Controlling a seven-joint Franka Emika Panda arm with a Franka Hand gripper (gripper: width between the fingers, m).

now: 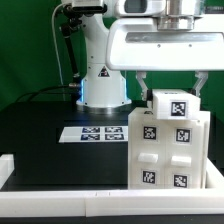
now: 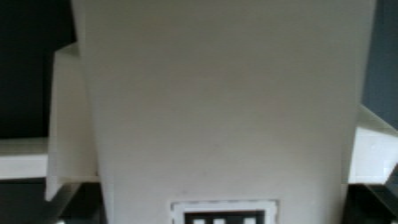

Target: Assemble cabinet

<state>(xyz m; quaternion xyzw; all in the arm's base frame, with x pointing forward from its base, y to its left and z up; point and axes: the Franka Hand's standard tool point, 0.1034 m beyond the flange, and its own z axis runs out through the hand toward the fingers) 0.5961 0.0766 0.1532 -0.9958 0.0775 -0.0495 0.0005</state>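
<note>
Wrist view is filled almost wholly by the white block between the fingers (image 2: pixel 214 110), very close to the lens, with the top of 1 black-and-white tag (image 2: pixel 226 213) peeping in at its end; the black fingertips show at the bottom corners. Exterior view puts a low white wall (image 1: pixel 60 190) nearest, rimming the black bench (image 1: pixel 40 125), and the cabinet (image 1: pixel 170 145) stands upright just behind it on the exterior view's right, its front showing small blocks with several tags. Directly above it hangs the gripper (image 1: pixel 168 84), its 2 fingers (image 1: pixel 141 84) reaching down on either side of the top block; whether the jaws are pressing that block or only straddling it I cannot tell. Pushed up against the wall, the cabinet is probably braced there so it cannot slide. Further back lies the marker board (image 1: pixel 92 132), flat and well apart, then the robot base (image 1: pixel 100 85).
</note>
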